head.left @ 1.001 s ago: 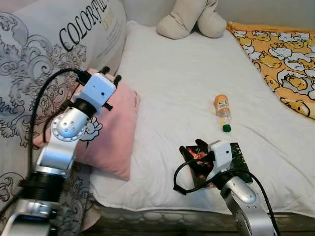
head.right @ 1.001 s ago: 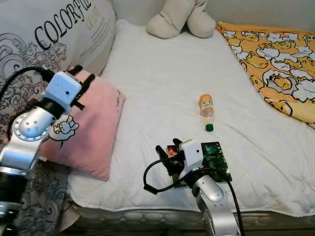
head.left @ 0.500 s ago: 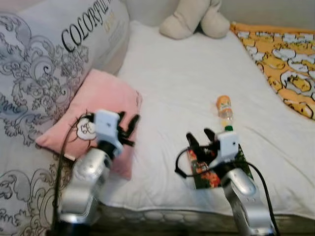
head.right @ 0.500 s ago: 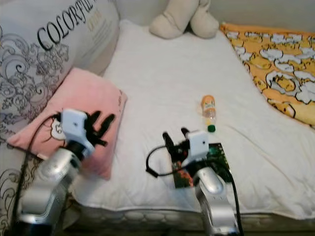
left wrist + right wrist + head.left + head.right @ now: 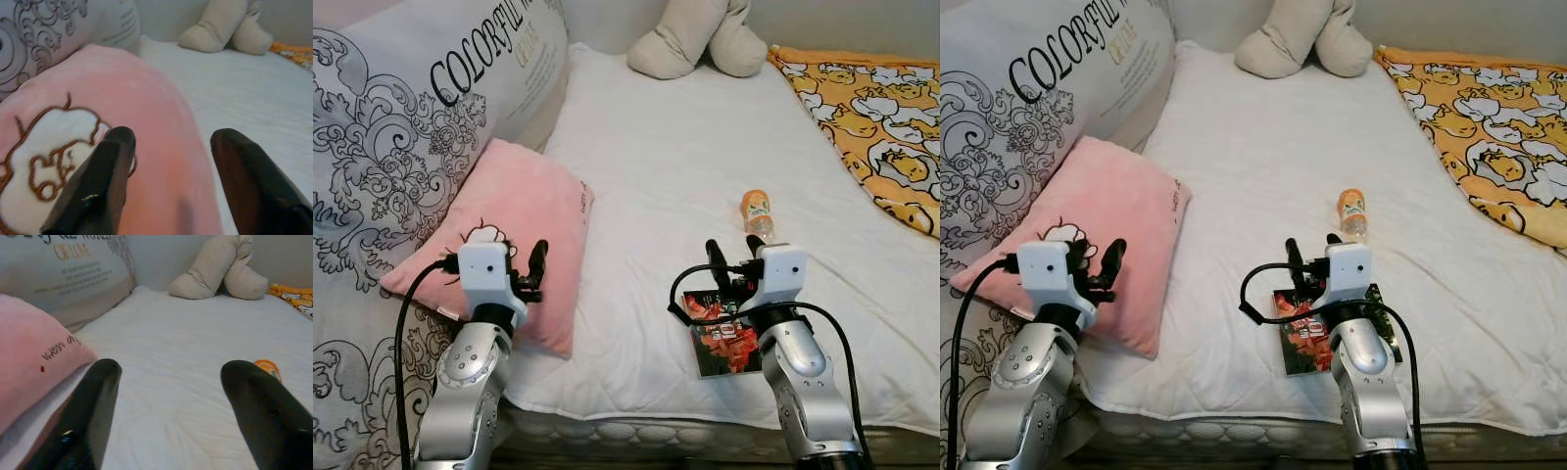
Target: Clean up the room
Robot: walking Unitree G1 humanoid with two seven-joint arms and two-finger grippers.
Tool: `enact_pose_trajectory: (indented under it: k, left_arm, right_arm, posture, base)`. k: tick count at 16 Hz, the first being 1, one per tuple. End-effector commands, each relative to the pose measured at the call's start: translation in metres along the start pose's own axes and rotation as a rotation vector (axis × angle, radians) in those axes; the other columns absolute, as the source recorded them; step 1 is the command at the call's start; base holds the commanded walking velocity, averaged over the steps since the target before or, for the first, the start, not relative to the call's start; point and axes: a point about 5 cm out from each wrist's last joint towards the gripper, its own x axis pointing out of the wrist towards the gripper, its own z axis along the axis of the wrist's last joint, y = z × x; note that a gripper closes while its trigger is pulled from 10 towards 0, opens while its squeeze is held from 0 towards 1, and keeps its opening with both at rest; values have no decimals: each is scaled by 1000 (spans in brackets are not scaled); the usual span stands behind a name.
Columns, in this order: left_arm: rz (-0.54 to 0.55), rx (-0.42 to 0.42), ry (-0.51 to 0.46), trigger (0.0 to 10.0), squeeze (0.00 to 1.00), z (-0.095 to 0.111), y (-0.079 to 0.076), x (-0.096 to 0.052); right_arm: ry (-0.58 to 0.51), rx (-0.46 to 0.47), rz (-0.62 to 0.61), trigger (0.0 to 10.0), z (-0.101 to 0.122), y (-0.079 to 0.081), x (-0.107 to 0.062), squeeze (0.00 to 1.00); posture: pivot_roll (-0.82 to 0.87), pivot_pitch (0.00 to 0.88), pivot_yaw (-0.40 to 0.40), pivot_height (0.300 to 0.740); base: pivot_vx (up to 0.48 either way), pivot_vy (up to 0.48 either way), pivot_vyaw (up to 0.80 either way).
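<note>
Our left gripper (image 5: 530,266) has dropped to hover above the pink pillow (image 5: 509,211), fingers spread; right gripper (image 5: 732,257) lifted off the book (image 5: 724,343) at the bed's (image 5: 656,147) front edge, released.

The large grey pillow (image 5: 421,108) at the upper left of the head views bears big black capitals reading "COLORFUL", with smaller gold lettering beside them. In the right wrist view that gold line ends in "OF LOVE", and the grey lines under it are too small to read. The pink pillow (image 5: 29,357) carries a short dark line of script, illegible.
</note>
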Motion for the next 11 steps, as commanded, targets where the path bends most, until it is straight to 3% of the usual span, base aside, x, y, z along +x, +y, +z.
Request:
enact_pose_trajectory:
  k: [1,5,6,7,11]
  left_arm:
    - [-2,9,-6,10000,1000,0,-2,2]
    - [-70,37,-45,10000,1000,7,-11,12]
    - [-84,42,-52,10000,890,7,-12,14]
    - [-85,47,-51,10000,0,8,-12,17]
    - [-130,34,-62,10000,0,10,-19,20]
  right_arm:
    - [-19,15,-19,10000,0,-4,-2,1000]
    - [7,-8,-65,10000,-3,-11,4,1000]
    - [28,-26,-66,10000,-5,-12,7,0]
    - [46,-25,-59,10000,-6,-10,9,0]
    - [4,-24,-30,10000,-1,-8,12,0]
  posture:
    - [-109,0,11,740]
    - [-106,0,6,740]
    - [-103,0,4,740]
    - [-105,0,6,736]
    - [-116,0,11,704]
  base:
    - [0,0,0]
    - [0,0,0]
    - [0,0,0]
    - [0,-296,0]
    - [0,-480,0]
